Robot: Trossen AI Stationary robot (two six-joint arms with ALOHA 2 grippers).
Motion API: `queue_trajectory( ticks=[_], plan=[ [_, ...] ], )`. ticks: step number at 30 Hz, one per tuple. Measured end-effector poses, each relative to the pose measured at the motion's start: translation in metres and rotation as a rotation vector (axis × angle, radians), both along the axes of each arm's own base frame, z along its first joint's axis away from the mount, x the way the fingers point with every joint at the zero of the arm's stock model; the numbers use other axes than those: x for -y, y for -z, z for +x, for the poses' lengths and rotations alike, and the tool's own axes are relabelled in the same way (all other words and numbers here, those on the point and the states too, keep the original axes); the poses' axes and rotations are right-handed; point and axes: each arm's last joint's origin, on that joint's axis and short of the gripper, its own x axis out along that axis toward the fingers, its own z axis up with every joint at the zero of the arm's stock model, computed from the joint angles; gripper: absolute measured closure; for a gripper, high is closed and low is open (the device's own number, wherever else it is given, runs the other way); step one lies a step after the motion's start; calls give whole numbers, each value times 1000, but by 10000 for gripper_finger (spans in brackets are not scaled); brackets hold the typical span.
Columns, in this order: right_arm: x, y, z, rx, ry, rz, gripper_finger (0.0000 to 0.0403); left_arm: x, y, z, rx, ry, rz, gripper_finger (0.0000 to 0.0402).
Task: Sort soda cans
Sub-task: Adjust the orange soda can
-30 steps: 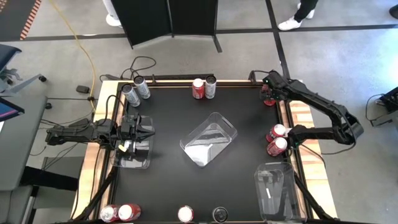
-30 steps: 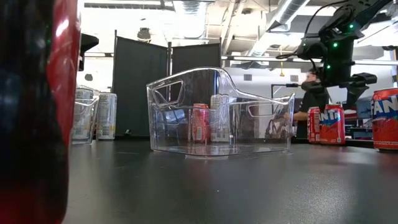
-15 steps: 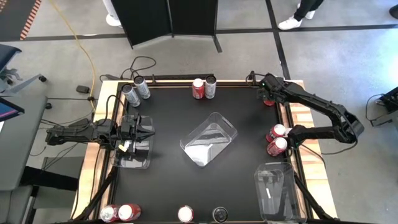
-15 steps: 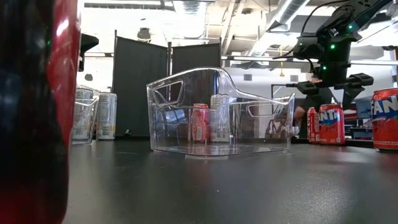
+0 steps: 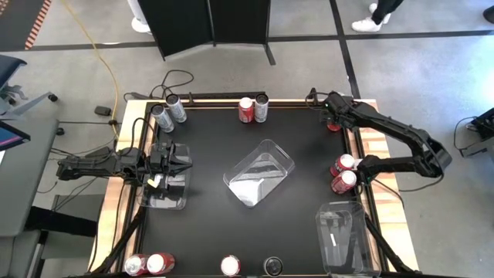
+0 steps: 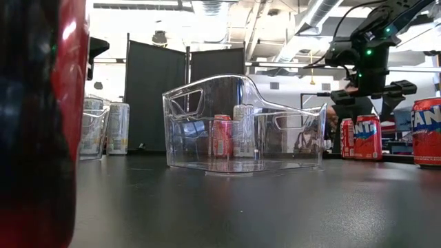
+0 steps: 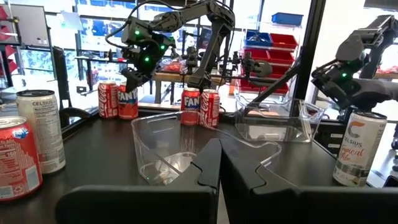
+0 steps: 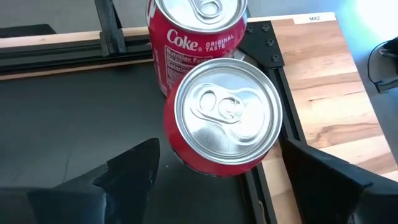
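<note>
For the past second the right claw (image 5: pixel 333 117) has stayed at the tabletop's (image 5: pixel 208 154) upper right corner and now hangs wide open, empty, straddling a red soda can (image 8: pixel 227 115); a grasp looks imminent. The left claw (image 5: pixel 185 161), shut, waits mid-left

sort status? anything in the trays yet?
Done: nothing visible. The centre tray holds no cans.
In hand: the right gripper, open, hangs over the two red cans at the far right corner, straddling the nearer one, not gripping.
Left: every can remains along the table's edges. The left gripper, shut, waits over the left tray.
</note>
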Motion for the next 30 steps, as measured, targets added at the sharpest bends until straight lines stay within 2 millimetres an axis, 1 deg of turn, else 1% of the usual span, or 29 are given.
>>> queue_trajectory(
  ticks=[4, 11, 15, 30],
  plan=[
    [2, 3, 2, -9, 0, 11, 46, 0, 0, 0, -1, 0, 0, 399],
    [10, 10, 7, -13, 9, 3, 24, 0, 0, 0, -2, 1, -6, 399],
    [12, 12, 6, -8, 39, 4, 18, 0, 2, 0, -20, 1, -7, 399],
    [14, 13, 2, 0, 89, -3, 35, 0, 3, 0, -29, 1, -7, 399]
  ],
)
